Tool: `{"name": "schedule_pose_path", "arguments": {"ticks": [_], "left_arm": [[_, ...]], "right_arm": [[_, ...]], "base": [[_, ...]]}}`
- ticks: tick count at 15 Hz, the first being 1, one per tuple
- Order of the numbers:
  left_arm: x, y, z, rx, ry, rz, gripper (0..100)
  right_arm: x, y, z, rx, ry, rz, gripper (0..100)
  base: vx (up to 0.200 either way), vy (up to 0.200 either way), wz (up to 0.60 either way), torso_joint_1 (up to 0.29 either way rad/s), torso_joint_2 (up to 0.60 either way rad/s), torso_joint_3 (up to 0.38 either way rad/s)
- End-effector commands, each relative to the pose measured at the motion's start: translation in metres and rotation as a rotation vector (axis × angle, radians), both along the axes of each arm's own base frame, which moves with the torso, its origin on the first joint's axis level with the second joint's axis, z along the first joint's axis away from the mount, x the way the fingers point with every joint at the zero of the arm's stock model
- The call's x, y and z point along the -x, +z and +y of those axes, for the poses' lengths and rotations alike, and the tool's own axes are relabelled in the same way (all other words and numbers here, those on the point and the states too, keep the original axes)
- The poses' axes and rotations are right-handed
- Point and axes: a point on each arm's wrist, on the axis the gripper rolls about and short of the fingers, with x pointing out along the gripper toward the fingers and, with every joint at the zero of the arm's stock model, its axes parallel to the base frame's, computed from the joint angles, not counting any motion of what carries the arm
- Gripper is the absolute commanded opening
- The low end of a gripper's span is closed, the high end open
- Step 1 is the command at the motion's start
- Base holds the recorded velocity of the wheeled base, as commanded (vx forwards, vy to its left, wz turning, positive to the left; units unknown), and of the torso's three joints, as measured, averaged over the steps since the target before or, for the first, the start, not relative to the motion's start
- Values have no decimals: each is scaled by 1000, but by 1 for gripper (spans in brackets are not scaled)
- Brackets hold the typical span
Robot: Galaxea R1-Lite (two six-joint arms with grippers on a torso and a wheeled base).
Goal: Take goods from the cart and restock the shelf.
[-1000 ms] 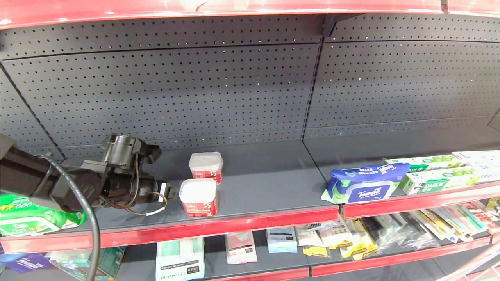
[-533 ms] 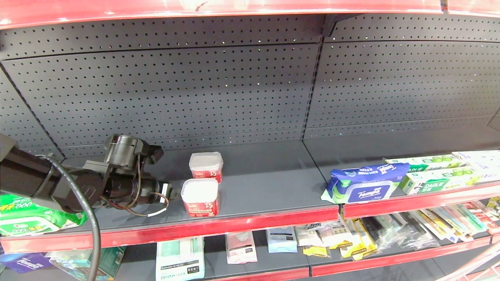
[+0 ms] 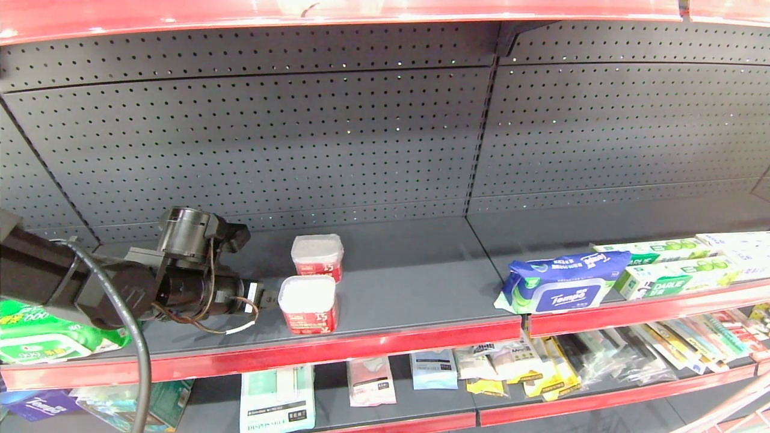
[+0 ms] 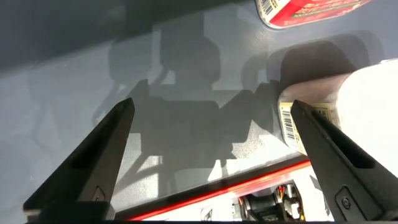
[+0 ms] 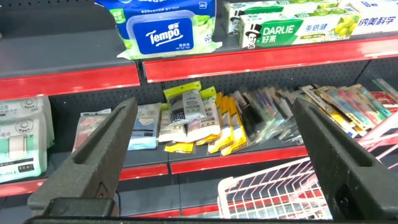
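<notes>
Head view: shelf (image 3: 391, 282), grey deck with a red front lip. Two red tubs with white lids stand upright near the middle of the frame. The front tub (image 3: 307, 304) is close to the lip. The rear tub (image 3: 317, 255) sits at its 12 o'clock, just beside it; whether they touch cannot be told.

The left arm lies low over the deck, coming in from 9 o'clock of the front tub. Left gripper (image 4: 211, 107): fingers spread wide, nothing between them, only bare deck. In the left wrist view the front tub shows just beside one finger (image 4: 329, 149); contact cannot be told.

At 3 o'clock of the tubs, well apart, a blue wipes pack (image 3: 562, 282) leans on the lip, with toothpaste boxes (image 3: 674, 270) farther along at 3 o'clock. A green wipes pack (image 3: 36, 337) lies at 9 o'clock, under the left arm.

Right gripper (image 5: 214, 102): fingers spread apart, holding nothing, facing the lower shelf tiers. A white wire cart basket (image 5: 273, 193) shows beneath it, and hanging sachets (image 5: 193, 118) fill the tier below the blue wipes pack.
</notes>
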Motion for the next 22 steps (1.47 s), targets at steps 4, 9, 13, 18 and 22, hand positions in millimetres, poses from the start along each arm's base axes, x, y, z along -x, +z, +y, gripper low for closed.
{"name": "schedule_pose_path", "arguments": {"ticks": [4,9,13,18,22], "left_arm": [[63,79,51,-51,83,-218,100],[260,113,63,-51,154,-570,100],[337,37,59,32,114,-761,100],[335,-8,62,105,305,-774,100],[334,-9,62,22,293,-794,100]], "right_arm": [[0,0,0,0,1,1,100],[0,0,0,0,1,1,100],[0,0,0,0,1,1,100],[0,0,0,0,1,1,100],[0,0,0,-3,18,1,100]], "base": [[0,0,0,0,0,0],[0,0,0,0,0,0],[0,0,0,0,0,0],[0,0,0,0,0,0],[0,0,0,0,0,0]]}}
